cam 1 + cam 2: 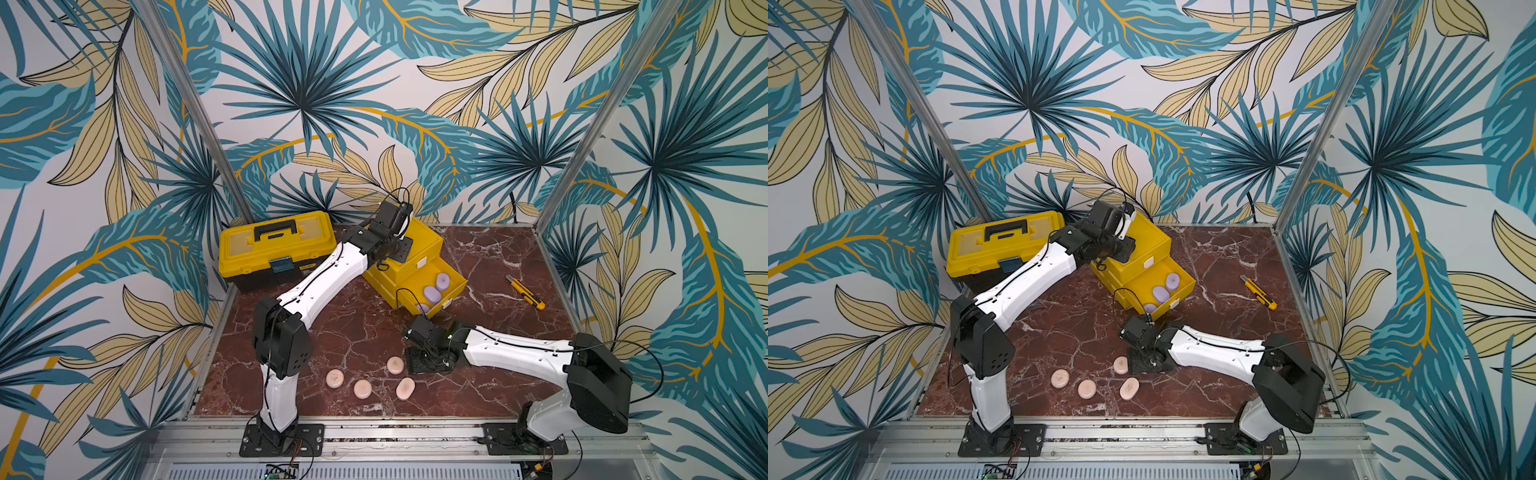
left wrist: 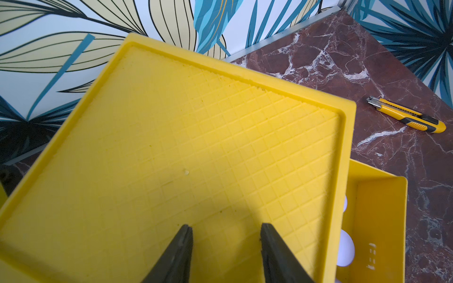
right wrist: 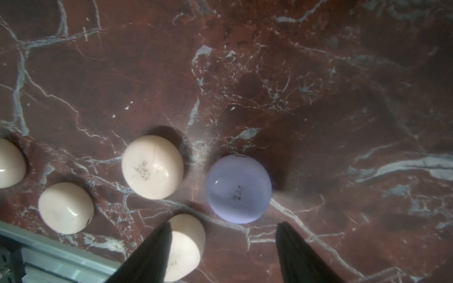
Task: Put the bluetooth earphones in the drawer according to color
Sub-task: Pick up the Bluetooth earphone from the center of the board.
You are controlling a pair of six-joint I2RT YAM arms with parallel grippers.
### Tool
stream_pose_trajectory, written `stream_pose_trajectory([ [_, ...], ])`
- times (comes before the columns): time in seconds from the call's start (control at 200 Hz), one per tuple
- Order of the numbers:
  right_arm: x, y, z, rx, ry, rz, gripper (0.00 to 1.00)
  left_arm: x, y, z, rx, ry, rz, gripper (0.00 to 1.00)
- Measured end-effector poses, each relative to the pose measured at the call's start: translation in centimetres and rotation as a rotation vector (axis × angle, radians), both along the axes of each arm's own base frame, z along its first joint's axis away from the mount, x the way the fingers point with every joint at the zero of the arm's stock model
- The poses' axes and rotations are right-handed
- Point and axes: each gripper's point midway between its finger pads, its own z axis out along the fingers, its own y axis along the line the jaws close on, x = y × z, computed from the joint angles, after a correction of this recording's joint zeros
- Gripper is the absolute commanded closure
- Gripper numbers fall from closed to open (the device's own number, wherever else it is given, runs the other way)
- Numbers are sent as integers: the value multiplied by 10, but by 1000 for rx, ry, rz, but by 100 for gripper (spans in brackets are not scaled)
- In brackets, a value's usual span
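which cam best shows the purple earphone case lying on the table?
Right wrist: the purple case lies in full view, just ahead of the open right end effector. In both top views that end effector covers it. Left wrist misses it.

Both top views are bright and sharp; the right wrist view is dim, hazy (heavy shadows).

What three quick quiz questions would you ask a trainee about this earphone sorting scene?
1. True or false: the open drawer holds purple cases.
2. How many pink cases lie on the table?
3. What lies just ahead of the right gripper, whose jaws are open? A) a lone purple case B) the utility knife C) the toolbox
Key: 1 true; 2 four; 3 A.
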Motion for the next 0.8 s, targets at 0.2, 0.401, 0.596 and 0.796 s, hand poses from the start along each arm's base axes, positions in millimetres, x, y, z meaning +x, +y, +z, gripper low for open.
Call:
stream_pose_trajectory([
  [0.2, 4, 1, -5, -27, -8, -16, 27, 0, 0, 0, 0, 0, 0, 51],
  [0.401, 4, -1, -13, -54, 1, -23, 29, 0, 0, 0, 0, 0, -1, 51],
  [0.596, 6, -4, -18, -75, -3, -37, 31, 0, 0, 0, 0, 0, -1, 51],
  [0.796, 6, -7, -26, -105, 4, -42, 32, 0, 0, 0, 0, 0, -1, 51],
])
